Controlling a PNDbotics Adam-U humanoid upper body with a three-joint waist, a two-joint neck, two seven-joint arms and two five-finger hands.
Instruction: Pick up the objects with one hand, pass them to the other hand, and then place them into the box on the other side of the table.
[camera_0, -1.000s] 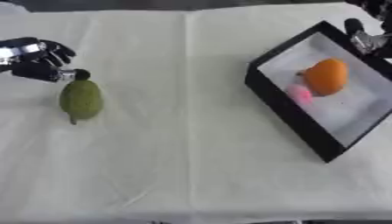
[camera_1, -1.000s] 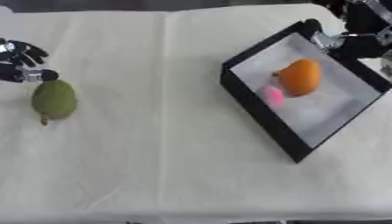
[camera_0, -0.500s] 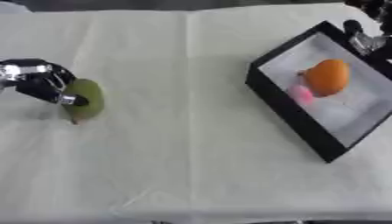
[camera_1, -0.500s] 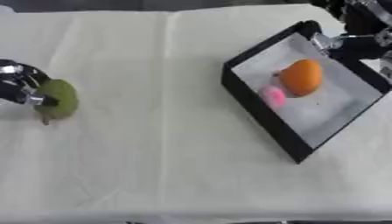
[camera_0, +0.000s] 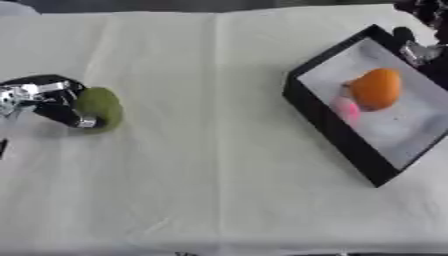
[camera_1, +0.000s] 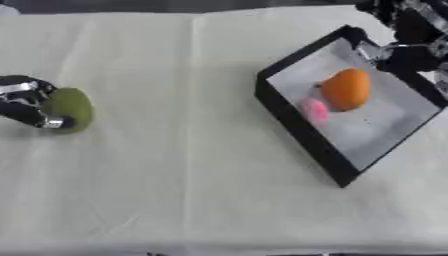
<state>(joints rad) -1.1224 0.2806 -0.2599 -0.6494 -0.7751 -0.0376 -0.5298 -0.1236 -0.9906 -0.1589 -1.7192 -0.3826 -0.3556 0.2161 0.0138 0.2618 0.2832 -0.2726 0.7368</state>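
Our left hand (camera_0: 48, 102) curls its fingers round the green fruit (camera_0: 98, 107) on the white cloth (camera_0: 210, 165) at the table's left. Farther right, the black box (camera_0: 337, 137) holds an orange fruit (camera_0: 376, 89) and a pink thing (camera_0: 346, 110). Our right hand (camera_1: 411, 42) hovers by its far corner; its fingers are open.

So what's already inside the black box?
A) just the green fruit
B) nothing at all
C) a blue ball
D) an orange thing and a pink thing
D: the black box holds an orange thing with a pink thing beside it, while the green fruit is on the cloth at the left robot hand.
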